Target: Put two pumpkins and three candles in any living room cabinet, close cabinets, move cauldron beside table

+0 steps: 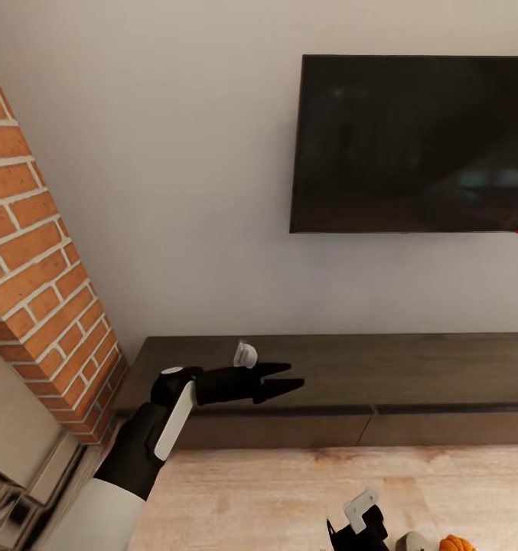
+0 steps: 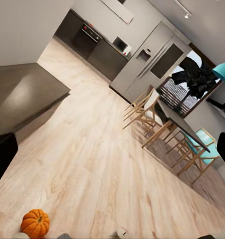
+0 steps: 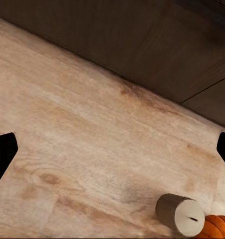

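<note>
The long dark-brown cabinet point(image 1: 412, 371) runs along the wall, its drawer fronts flush. My left gripper point(image 1: 295, 374) hovers over the cabinet's left end, open, with nothing between its fingers point(image 2: 2, 154). At the head view's lower edge my right gripper point(image 1: 356, 534) hangs above the wooden floor, open and empty, fingertips point(image 3: 1, 154) spread wide. One orange pumpkin point(image 3: 218, 227) lies on the floor beside a grey candle point(image 3: 181, 214), just in front of the cabinet point(image 3: 142, 45). The pumpkin point(image 1: 457, 545) and candle point(image 1: 415, 542) sit right of the right gripper. The left wrist view catches the pumpkin point(image 2: 35, 223) too.
A black TV point(image 1: 412, 145) hangs on the wall above the cabinet. A brick column point(image 1: 37, 268) stands at the left. Far across the floor are kitchen units with a fridge point(image 2: 147, 59) and a dining table with chairs point(image 2: 167, 124).
</note>
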Motion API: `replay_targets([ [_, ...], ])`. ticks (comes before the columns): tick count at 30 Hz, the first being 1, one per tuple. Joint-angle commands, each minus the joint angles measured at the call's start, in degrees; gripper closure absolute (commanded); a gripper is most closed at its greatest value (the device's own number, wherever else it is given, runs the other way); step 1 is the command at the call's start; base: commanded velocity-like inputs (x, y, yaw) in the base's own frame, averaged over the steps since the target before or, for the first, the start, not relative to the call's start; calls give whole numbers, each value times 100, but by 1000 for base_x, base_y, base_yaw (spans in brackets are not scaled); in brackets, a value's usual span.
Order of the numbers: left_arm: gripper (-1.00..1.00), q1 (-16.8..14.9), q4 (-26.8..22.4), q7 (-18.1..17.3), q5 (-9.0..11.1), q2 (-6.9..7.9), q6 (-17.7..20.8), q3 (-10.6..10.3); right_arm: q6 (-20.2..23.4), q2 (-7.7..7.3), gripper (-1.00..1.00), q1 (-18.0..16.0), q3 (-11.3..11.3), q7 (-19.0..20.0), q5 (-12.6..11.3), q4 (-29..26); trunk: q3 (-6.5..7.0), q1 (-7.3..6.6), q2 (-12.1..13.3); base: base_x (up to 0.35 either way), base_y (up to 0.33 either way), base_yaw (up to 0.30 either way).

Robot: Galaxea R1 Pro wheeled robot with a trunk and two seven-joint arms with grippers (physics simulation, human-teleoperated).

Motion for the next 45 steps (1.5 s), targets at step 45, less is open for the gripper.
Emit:
replay_targets([
  [45, -100, -46, -55, 9, 2, -44, 86, 205, 1010, 88, -100, -7, 84, -1924, 2959, -764, 0, 0, 0, -51, 0, 0],
])
